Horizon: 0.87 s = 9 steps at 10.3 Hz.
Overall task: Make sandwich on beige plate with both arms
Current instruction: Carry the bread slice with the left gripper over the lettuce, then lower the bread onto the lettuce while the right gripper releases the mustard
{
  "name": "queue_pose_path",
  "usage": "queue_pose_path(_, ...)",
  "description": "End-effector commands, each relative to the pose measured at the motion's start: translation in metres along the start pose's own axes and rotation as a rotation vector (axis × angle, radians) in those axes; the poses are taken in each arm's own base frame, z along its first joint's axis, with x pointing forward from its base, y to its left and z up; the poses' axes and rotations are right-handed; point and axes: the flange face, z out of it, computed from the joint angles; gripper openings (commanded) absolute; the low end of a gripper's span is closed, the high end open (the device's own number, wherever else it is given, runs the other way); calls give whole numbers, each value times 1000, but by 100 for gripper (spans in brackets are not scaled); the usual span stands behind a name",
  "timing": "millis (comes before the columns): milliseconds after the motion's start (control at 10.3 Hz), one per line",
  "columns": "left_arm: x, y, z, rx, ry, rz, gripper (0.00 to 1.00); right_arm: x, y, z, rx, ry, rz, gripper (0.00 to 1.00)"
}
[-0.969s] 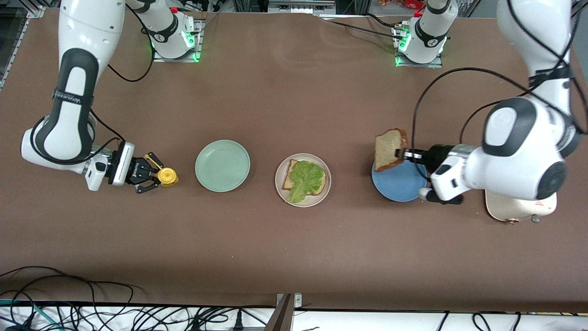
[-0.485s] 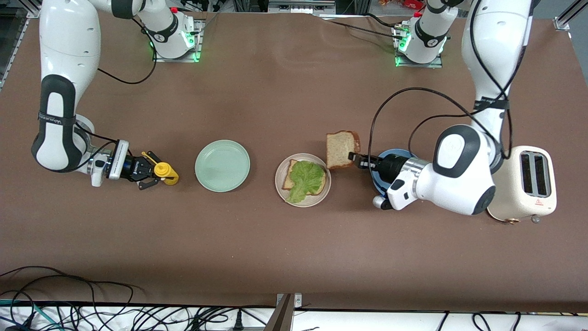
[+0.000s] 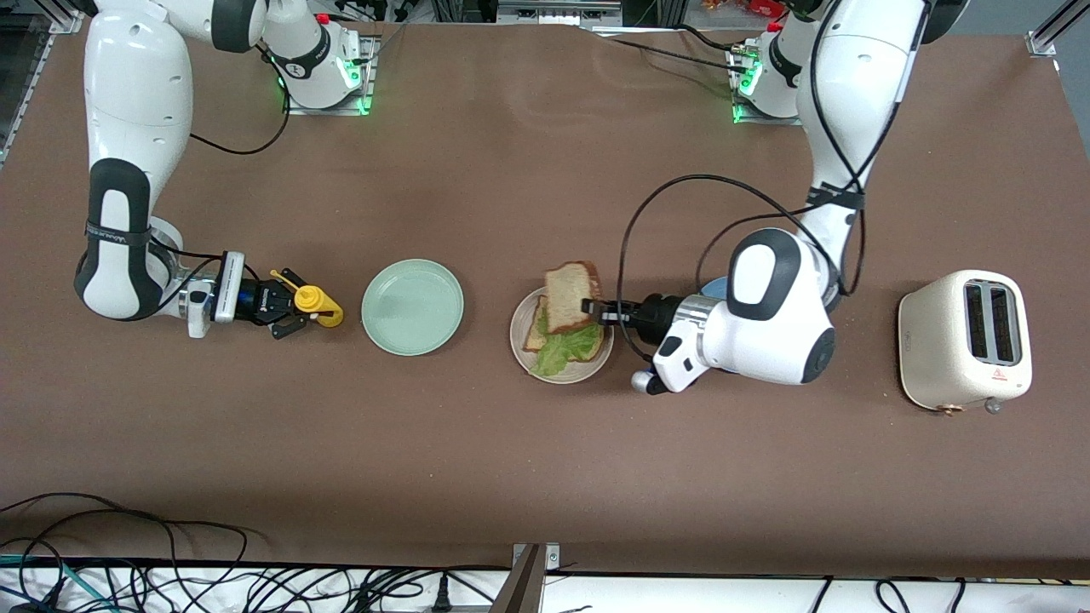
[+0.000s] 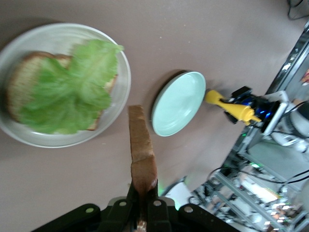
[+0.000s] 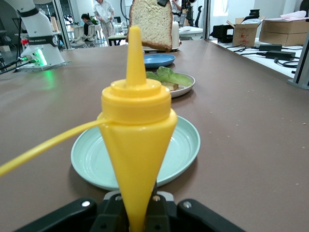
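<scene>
Since a moment ago the left gripper (image 3: 588, 306) has carried its slice of bread (image 3: 571, 296) from beside the beige plate (image 3: 522, 339) to over it. Clamped on the crust, it holds the brown, dark-crusted slice on edge above the ruffled green lettuce (image 4: 72, 87) and the lower slice (image 4: 26, 79). The right gripper (image 3: 288, 311), clamped on a yellow squeeze bottle (image 3: 313, 300), is low over the bench (image 3: 545, 477) beside the mint green plate (image 3: 412, 306).

Left arm: reaching high across the table, wrist tilted down.
Left gripper (image 3: 588, 306): clamped tight.
Right arm: bent, forearm low.
Right gripper (image 3: 294, 304): clamped tight.
</scene>
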Motion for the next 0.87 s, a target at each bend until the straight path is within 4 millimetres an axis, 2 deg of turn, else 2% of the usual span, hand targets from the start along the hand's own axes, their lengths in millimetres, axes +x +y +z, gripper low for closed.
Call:
queue_pose_path(0, 8, 1, 2, -56, 15, -53, 0, -11, -4, -2, -33, 93, 11, 72)
queue_pose_path(97, 16, -2, 6, -63, 59, -63, 0, -15, -4, -12, -68, 114, 5, 100)
queue_pose_path(194, 17, -3, 16, -57, 66, -62, 0, -15, -3, -13, -70, 111, 3, 100)
queue_pose_path(388, 23, -6, 23, -58, 92, -66, 0, -14, -1, -20, -71, 103, -3, 100)
queue_pose_path(485, 24, -7, 33, -52, 95, -67, 0, -20, -2, -33, -81, 87, 9, 100)
queue_pose_path(581, 26, -5, 34, -54, 117, -68, 0, -24, -2, -48, -73, 58, 18, 100)
queue_pose_path(775, 29, -11, 44, -47, 118, -74, 0, -25, 7, -91, -33, -46, 20, 100)
